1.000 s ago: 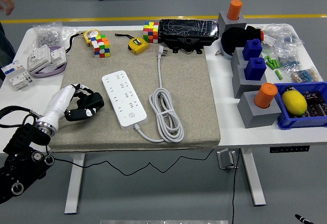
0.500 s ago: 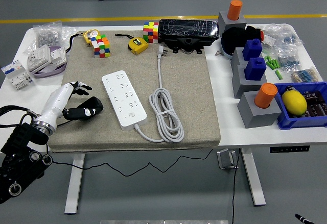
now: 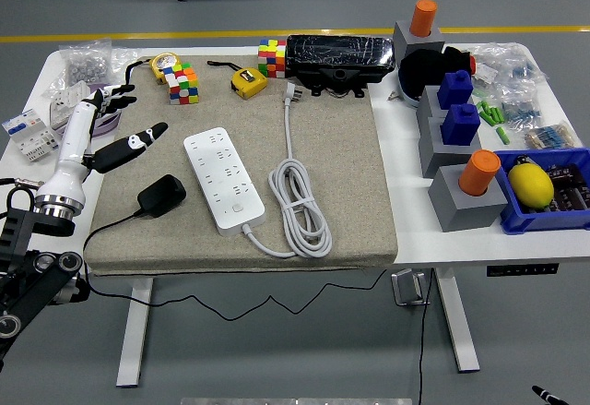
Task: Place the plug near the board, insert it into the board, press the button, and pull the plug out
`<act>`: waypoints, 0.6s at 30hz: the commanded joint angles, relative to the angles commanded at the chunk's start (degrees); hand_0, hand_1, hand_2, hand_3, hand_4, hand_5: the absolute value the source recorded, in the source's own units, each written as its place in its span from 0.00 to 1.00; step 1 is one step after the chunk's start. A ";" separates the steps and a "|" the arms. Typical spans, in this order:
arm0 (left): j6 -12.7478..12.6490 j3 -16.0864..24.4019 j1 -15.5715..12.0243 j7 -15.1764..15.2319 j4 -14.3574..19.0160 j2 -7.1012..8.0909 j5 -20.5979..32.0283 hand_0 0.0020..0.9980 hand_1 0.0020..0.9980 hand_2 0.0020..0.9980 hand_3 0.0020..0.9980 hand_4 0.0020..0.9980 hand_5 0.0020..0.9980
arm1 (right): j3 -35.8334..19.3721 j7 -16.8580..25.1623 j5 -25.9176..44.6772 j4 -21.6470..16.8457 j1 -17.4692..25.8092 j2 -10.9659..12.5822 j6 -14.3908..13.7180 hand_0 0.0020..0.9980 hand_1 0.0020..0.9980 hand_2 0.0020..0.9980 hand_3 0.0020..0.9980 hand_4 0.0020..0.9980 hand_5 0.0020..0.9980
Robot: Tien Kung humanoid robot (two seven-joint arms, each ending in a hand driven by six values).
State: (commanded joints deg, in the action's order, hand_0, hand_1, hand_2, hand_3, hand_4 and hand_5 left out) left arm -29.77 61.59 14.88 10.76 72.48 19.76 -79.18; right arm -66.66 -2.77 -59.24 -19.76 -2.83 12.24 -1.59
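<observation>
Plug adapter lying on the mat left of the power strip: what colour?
Black, with a thin black cable; the small black plug adapter shows clearly in the head view.

Lying across the middle of the table (image 3: pixel 406 239): a mat (image 3: pixel 341 174). Sitting on the mat, left of centre: the power strip (image 3: pixel 222 177), with its cord (image 3: pixel 297 204) coiling at its right and the cord's plug (image 3: pixel 292 92) resting near the far edge. Lying just left of the strip, toward the near side: the plug adapter (image 3: pixel 161 195). Hovering behind the adapter, over the mat's left edge: the left hand (image 3: pixel 103 133). Standing at the far edge: two cube puzzles (image 3: pixel 182 83) (image 3: pixel 270 57), with a tape measure (image 3: pixel 247 82) between them. Sitting at the table's right end: a bin (image 3: pixel 544 216), holding a lemon (image 3: pixel 530 185).
</observation>
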 joint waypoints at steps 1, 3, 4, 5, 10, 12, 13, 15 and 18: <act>0.31 0.20 -0.03 -0.38 0.03 -0.12 -0.04 0.70 0.68 0.66 0.65 0.90 0.38 | -0.03 -0.01 0.00 0.07 -0.13 0.03 -0.02 0.65 0.65 0.63 0.56 0.99 0.55; 0.56 0.40 -0.07 -0.73 0.05 -0.23 -0.11 0.69 0.66 0.63 0.63 0.89 0.38 | -0.04 -0.03 -0.03 0.09 -0.29 0.10 -0.01 0.65 0.65 0.63 0.56 0.99 0.55; 0.74 0.51 -0.14 -0.92 0.19 -0.26 -0.14 0.69 0.66 0.63 0.63 0.89 0.38 | -0.08 -0.05 -0.06 0.08 -0.39 0.16 0.00 0.65 0.65 0.63 0.56 0.99 0.55; 0.85 0.58 -0.19 -1.04 0.31 -0.27 -0.16 0.69 0.66 0.63 0.63 0.89 0.38 | -0.12 -0.07 -0.08 0.08 -0.46 0.21 0.01 0.65 0.65 0.63 0.56 0.99 0.55; 1.40 1.03 -0.27 -1.40 1.42 -0.18 -0.26 0.67 0.65 0.62 0.62 0.87 0.37 | -0.15 -0.13 -0.26 0.17 -0.77 0.37 0.03 0.65 0.65 0.63 0.56 0.99 0.55; 1.46 1.33 -0.25 -1.47 1.92 -0.12 -0.32 0.67 0.65 0.62 0.62 0.87 0.37 | -0.15 -0.15 -0.35 0.16 -0.91 0.39 0.05 0.65 0.65 0.63 0.56 0.99 0.55; 1.57 1.55 -0.27 -1.54 2.25 -0.10 -0.33 0.67 0.65 0.62 0.62 0.87 0.37 | -0.22 -0.15 -0.41 0.17 -0.99 0.39 0.04 0.65 0.65 0.63 0.56 0.99 0.55; 1.80 1.97 -0.34 -1.68 2.84 -0.13 -0.37 0.67 0.65 0.62 0.62 0.87 0.37 | -0.28 -0.17 -0.49 0.19 -1.09 0.44 0.05 0.65 0.65 0.63 0.56 0.99 0.55; 2.18 2.39 -0.42 -1.89 3.70 -0.12 -0.40 0.67 0.65 0.62 0.62 0.87 0.37 | -0.38 -0.20 -0.63 0.15 -1.20 0.56 0.07 0.65 0.65 0.63 0.56 0.99 0.55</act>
State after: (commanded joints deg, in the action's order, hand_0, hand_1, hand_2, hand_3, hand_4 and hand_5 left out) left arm -27.60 63.98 14.45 8.86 76.17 19.63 -79.58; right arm -67.05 -2.97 -59.87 -19.60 -4.03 12.80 -1.52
